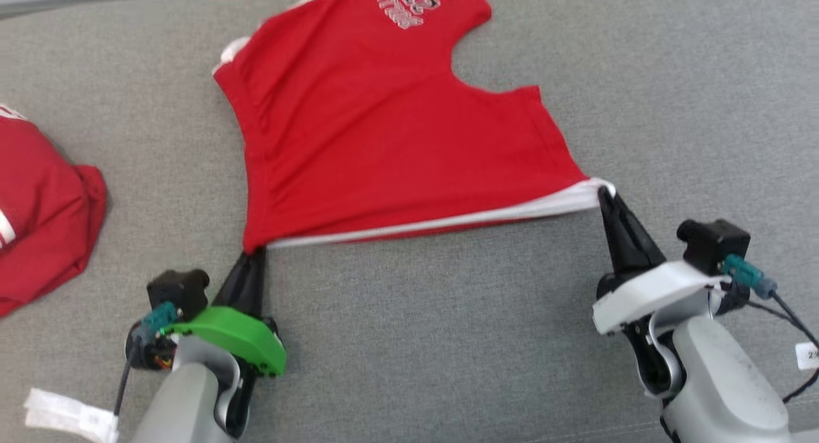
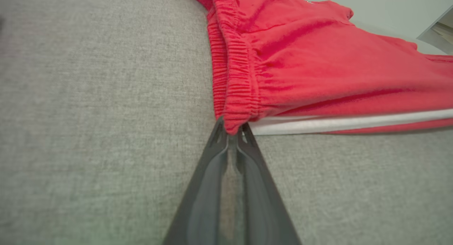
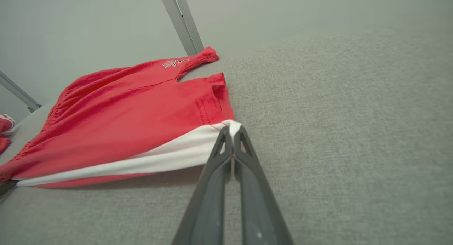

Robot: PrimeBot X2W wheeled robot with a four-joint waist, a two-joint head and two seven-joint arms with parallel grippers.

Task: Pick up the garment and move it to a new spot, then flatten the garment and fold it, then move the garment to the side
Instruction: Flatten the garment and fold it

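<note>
**Red shorts** (image 1: 384, 129) spread on a grey fabric surface (image 1: 448, 340). They lie to the right of a second red garment (image 1: 38, 206) and well apart from it, and a pale emblem (image 1: 406, 6) is printed on one leg. One long edge, trimmed with a white side stripe (image 1: 448, 222), is drawn into a taut line between two pinch points. The left gripper (image 1: 254, 254), the one nearer the second red garment, is closed on the gathered corner of the elastic waistband (image 2: 237, 78). The left wrist view shows red cloth nipped between its tips. The right gripper (image 1: 604, 193), on the side of the shorts away from the second red garment, is closed on the white-trimmed hem corner, seen clamped in the right wrist view. Handling, as judged: the cloth is light, thin and limp, keeps no shape of its own, and will sag or wrinkle wherever tension is lost. Shallow creases already fan out from the waistband corner. The woven surface probably drags on the cloth. Corners and seamed edges are the sound places to take hold, since doubled, stitched cloth slips from narrow tips less readily than a single layer. The waistband's bulk gives the surest purchase, whereas the thin hem corner could pull free if the arms draw apart unevenly.
</note>
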